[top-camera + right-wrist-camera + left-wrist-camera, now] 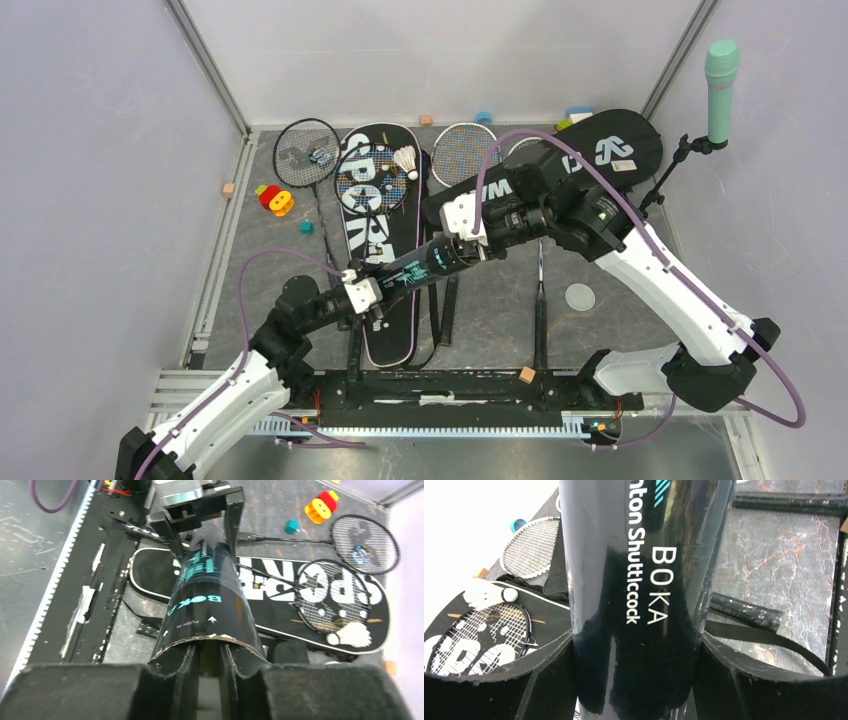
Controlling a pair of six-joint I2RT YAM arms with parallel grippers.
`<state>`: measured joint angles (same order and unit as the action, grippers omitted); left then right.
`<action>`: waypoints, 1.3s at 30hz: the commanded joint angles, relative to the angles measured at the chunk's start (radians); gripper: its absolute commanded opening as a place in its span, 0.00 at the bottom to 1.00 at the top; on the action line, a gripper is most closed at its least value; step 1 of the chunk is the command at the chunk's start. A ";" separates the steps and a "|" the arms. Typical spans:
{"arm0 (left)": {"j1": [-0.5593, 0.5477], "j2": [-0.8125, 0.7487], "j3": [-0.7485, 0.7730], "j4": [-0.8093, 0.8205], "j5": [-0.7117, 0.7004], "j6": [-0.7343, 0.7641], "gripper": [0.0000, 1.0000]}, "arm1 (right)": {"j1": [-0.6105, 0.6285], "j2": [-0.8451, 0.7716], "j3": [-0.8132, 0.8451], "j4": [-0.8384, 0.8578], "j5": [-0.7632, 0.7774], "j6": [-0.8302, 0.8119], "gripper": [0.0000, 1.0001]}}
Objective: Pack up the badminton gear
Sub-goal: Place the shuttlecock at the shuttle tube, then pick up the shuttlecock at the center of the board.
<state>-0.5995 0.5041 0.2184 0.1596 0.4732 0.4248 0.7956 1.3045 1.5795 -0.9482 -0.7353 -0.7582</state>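
Observation:
A long black tube (410, 270) hangs slanted over the "SPORT" bag (388, 330). My left gripper (365, 295) is shut on the tube's lower end; in the left wrist view the tube (639, 580) fills the space between both fingers (724, 680). My right gripper (452, 250) has its fingertips inside the tube's open upper mouth (207, 595). Its jaws stand slightly apart, and I see nothing between them. A white shuttlecock (405, 160) and a racket (368, 182) lie on the SPORT bag. Three more rackets (307, 152) (466, 150) lie at the back. The "CROSSWAY" bag (610, 150) lies back right.
A mint-green microphone (721, 75) on a black stand rises at the far right. Red and yellow toy blocks (275, 198) and a teal block (306, 227) lie at the left. A grey disc (580, 296) and an orange block (526, 375) lie near the front rail (450, 388).

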 commanded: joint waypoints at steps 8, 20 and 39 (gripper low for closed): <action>-0.010 -0.061 0.003 0.202 -0.077 -0.052 0.15 | 0.010 -0.264 0.066 0.186 0.404 0.153 0.60; -0.010 -0.065 -0.068 0.557 -0.662 -0.228 0.19 | 0.010 -0.440 -0.277 0.656 1.121 0.453 0.98; -0.010 -0.059 -0.059 0.581 -0.962 -0.273 0.25 | -0.112 0.658 0.046 1.167 0.946 0.684 0.98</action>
<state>-0.6083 0.4469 0.1352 0.6598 -0.4553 0.1806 0.6960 1.8496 1.4605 0.0269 0.3260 -0.1158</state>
